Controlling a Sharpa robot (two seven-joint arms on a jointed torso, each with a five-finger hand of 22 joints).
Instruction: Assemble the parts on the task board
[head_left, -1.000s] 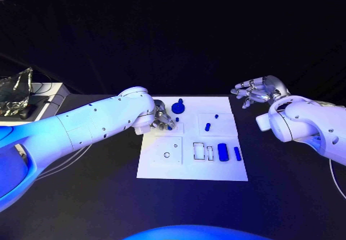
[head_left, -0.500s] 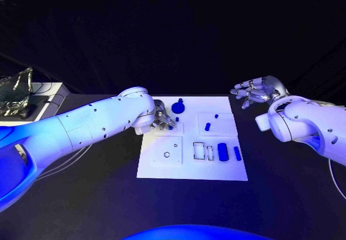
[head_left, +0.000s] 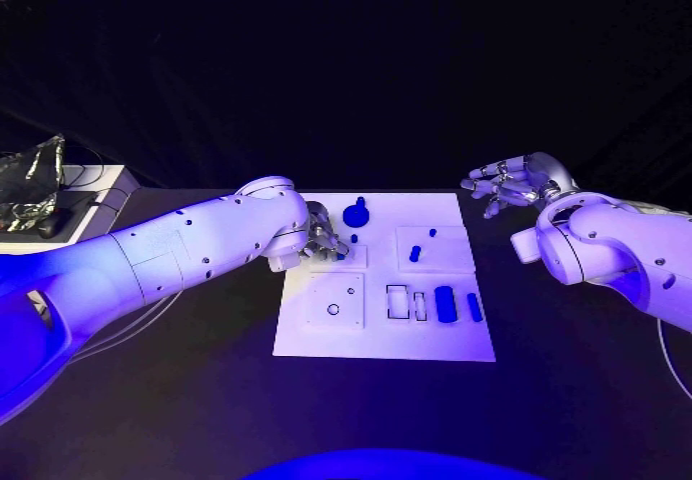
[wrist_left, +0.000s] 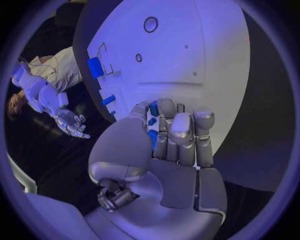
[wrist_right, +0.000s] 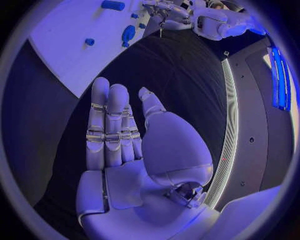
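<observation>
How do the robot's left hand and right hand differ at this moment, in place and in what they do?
The left hand is over the white task board, its fingers closed around a small blue part; the right hand hangs beyond the board's far right corner, over the black table. The left hand's fingers curl in on the part; the right hand's fingers are apart and hold nothing. Both are silver hands on white arms.

The left hand's fingers (wrist_left: 178, 131) hide part of a blue part (wrist_left: 152, 136).
</observation>
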